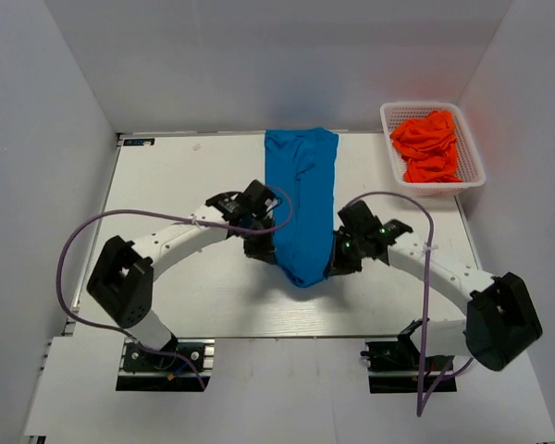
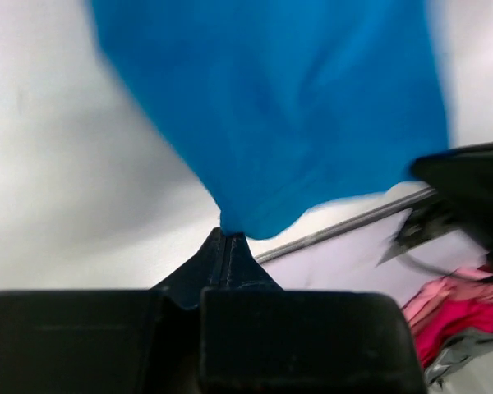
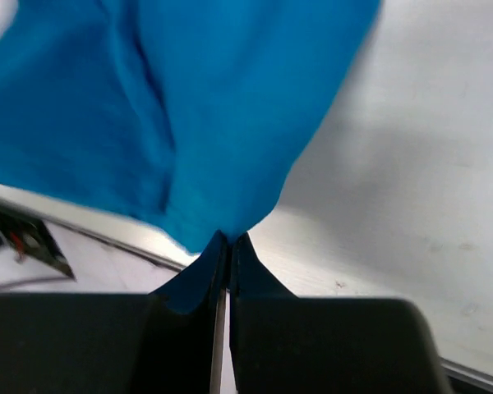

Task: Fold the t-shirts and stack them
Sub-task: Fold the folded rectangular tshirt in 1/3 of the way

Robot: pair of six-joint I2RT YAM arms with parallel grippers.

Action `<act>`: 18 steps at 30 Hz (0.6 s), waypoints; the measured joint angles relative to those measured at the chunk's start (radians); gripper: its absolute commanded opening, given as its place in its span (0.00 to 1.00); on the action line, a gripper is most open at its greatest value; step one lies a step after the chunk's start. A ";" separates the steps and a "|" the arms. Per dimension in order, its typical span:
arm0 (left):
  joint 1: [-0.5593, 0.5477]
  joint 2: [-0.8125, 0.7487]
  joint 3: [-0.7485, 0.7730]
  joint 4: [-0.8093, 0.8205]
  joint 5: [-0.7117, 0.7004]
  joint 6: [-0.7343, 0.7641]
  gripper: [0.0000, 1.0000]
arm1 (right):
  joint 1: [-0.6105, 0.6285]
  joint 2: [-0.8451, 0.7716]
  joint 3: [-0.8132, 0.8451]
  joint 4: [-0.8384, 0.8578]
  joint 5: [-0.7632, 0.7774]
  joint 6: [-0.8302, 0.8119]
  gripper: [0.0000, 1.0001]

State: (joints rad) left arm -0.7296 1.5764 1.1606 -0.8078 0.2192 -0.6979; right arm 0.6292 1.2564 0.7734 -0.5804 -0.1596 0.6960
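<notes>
White walls stood on three sides of a pale desk (image 1: 185, 296). On it a bright blue t-shirt (image 1: 302, 199) lay as a long narrow band, running from the far edge of the desk toward the arms. Its near end sat between the two grippers. The left gripper (image 1: 262, 248) touched the left side of this end and the right gripper (image 1: 336, 264) touched the right side. The cloth sagged between them in a rounded fold and seemed to be raised off the desk there.

In the left wrist view, the left gripper (image 2: 228, 240) had its two fingers pressed together on a low corner of the blue t-shirt (image 2: 287, 115). The fabric spread upward and away from the tips. This view was blurred, so finer detail could not be told.

In the right wrist view, the right gripper (image 3: 228, 242) was also clamped on the blue t-shirt (image 3: 189, 107). Only a thin line showed between its fingers, and the cloth came out directly above them and opened wide to the left.

Far beyond the right gripper, and to its right, a white mesh basket (image 1: 388, 139) stood at the desk's far corner. It held orange-red t-shirts (image 1: 427, 146) in a crumpled heap, well apart from both grippers. Purple cables (image 1: 63, 268) looped along each arm.
</notes>
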 measured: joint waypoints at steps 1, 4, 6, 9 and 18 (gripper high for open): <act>0.003 0.027 0.049 -0.001 -0.009 0.003 0.00 | -0.007 0.030 0.056 -0.016 0.014 -0.005 0.00; 0.019 0.154 0.254 -0.026 -0.063 0.014 0.00 | -0.047 0.141 0.259 -0.045 0.072 -0.026 0.00; 0.035 0.245 0.385 -0.036 -0.101 0.015 0.00 | -0.080 0.210 0.370 -0.050 0.093 -0.045 0.00; 0.081 0.370 0.554 -0.058 -0.154 0.017 0.00 | -0.143 0.328 0.522 -0.053 0.109 -0.080 0.00; 0.227 0.593 0.872 -0.046 -0.200 0.018 0.00 | -0.265 0.642 0.869 -0.078 0.096 -0.176 0.00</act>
State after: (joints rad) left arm -0.5026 2.1693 2.0331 -0.8539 0.0189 -0.6796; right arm 0.3645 1.8984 1.6424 -0.6586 -0.0639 0.5198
